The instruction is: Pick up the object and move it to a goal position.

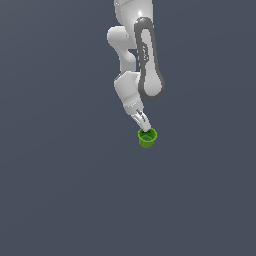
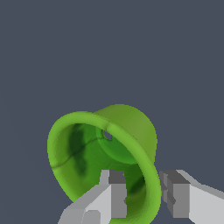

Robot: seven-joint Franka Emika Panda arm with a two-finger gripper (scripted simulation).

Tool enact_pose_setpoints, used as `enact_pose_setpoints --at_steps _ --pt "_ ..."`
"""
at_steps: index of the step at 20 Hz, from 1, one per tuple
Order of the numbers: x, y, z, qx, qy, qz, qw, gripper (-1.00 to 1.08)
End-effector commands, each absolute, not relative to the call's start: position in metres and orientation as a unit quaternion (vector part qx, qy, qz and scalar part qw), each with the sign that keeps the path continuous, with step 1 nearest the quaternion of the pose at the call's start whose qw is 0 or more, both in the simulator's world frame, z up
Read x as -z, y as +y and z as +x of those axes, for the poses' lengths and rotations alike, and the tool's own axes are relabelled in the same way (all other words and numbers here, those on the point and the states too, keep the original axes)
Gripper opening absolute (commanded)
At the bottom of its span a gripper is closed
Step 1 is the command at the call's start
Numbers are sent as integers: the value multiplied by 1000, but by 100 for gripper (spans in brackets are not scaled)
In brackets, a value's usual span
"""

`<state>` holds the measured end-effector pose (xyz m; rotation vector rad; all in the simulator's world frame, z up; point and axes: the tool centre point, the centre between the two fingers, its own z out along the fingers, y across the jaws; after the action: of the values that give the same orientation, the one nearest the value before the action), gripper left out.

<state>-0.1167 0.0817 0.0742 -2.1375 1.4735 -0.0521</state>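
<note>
In the exterior view, the whole frame is filled by one flat, dark slate-grey surface (image 1: 55, 200) with no edge, seam or wall to be seen; nothing tells floor from background. The white arm (image 1: 131, 60) comes down from the top centre of the frame, with a dark grey band looping along its upper link. Its gripper (image 1: 145, 127) points down and a little toward the exterior view's right, ending just above the centre of the frame. A small bright green cup (image 1: 147, 138) sits right at the fingertips, mouth up, with the fingers reaching into or over its rim. Whether the cup rests on the surface or hangs clear of it cannot be told here, since no shadow shows.

In the wrist view, the same plain grey fills everything behind the cup (image 2: 103, 153). The cup's mouth faces the camera, with a thick bright rim, darker green inside and a small pale spot at its bottom. One grey finger (image 2: 114, 194) sits inside the cup and the other is outside it, with the near wall of the rim between them. The jaws stand close on that wall, but the pictures do not show plainly whether the pads press it.
</note>
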Motion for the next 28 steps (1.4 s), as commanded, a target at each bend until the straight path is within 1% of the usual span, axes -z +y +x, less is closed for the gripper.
enact_pose_setpoints --at_steps 1,7,13,28 --pt "-74 79 -115 19 547 -792 269 -100" --pt "-75 65 -104 19 547 -793 268 -100" --pt "-78 38 -84 19 548 -793 266 -100" --pt "-88 -72 3 18 548 -794 262 -100"
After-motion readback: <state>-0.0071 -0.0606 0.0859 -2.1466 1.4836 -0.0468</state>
